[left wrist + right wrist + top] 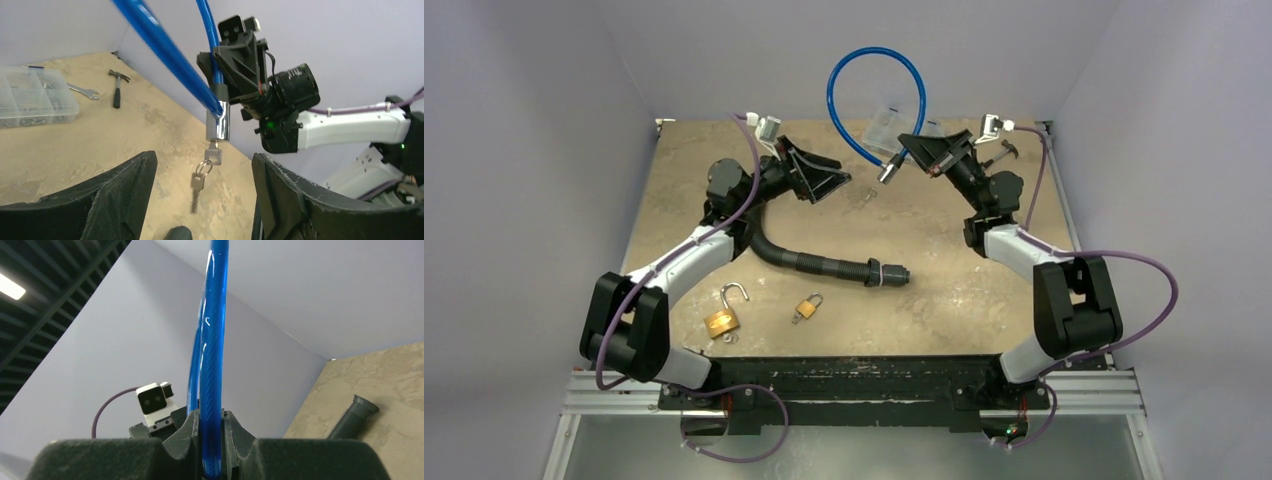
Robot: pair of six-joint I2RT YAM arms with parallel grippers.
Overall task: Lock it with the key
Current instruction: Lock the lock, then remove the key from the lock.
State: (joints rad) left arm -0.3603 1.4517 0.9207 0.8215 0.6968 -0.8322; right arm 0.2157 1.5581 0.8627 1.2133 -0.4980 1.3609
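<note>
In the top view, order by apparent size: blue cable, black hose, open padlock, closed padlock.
Black hose and blue cable: alike; the cable is nearer the camera, so unranked.
Then open padlock, then closed padlock.

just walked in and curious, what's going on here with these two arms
The right hand grips a blue cable lock and holds it up above the table. A key sits in the lock's barrel, with a spare hanging under it. The left hand is open, pointed at the key but clear of it. Two padlocks lie untouched near the arms' bases.
</note>
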